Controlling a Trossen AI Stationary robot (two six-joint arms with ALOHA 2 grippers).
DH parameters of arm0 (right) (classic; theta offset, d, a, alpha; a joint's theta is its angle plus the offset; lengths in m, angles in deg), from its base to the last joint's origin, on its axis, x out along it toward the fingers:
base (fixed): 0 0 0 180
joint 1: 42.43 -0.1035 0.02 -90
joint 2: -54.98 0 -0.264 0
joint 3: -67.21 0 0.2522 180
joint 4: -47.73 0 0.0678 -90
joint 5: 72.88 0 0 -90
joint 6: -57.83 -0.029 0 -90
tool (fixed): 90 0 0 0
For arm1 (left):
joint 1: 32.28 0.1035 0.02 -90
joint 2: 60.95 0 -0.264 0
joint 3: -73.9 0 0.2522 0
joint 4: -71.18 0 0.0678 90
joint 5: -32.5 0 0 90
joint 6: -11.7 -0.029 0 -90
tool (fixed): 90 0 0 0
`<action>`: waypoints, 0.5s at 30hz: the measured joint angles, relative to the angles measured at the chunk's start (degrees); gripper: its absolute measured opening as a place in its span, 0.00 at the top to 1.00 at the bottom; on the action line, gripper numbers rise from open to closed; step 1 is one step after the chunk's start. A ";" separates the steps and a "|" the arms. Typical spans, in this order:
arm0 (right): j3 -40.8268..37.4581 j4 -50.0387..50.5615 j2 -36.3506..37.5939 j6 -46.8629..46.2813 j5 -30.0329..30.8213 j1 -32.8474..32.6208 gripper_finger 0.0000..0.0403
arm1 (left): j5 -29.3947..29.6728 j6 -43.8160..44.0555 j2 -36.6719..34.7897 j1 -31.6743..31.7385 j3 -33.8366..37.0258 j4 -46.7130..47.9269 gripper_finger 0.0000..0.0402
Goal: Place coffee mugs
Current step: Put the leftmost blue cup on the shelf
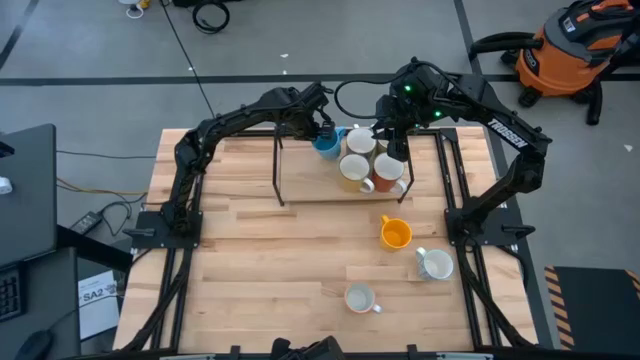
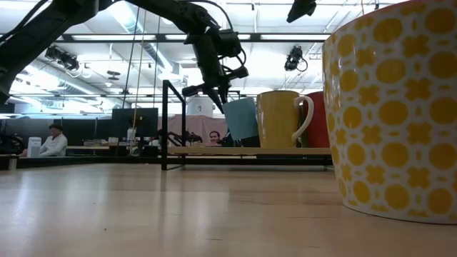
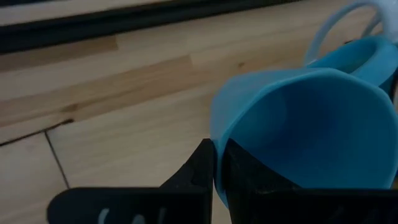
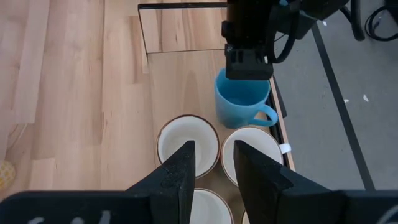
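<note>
On rack | left gripper (image 4: 247,67) clamped on blue mug (image 4: 242,102) rim

Blue mug (image 1: 327,145) upright on the rack with four other mugs (image 1: 355,172); orange mug (image 1: 395,234) and two white mugs (image 1: 434,264) sit apart on the worktop.

Two black jointed arms, left arm (image 1: 215,130) and right arm (image 1: 500,140): white lettering on right forearm, green indicator light, black looping cable, flat dark fingers.
</note>
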 joint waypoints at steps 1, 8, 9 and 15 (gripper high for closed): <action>0.00 0.00 0.00 0.00 0.00 0.00 0.71 | 0.39 0.02 0.05 -0.11 0.00 -0.15 0.94; 0.00 0.02 0.00 0.00 0.00 0.00 0.71 | 1.63 0.94 1.51 -0.99 0.00 0.34 0.94; 0.00 0.00 0.00 0.00 0.00 0.00 0.71 | 1.70 1.26 1.66 -1.21 0.00 -0.32 0.94; 0.00 0.02 0.00 0.00 0.00 0.00 0.71 | 2.00 1.44 2.46 -1.49 0.00 -1.76 0.94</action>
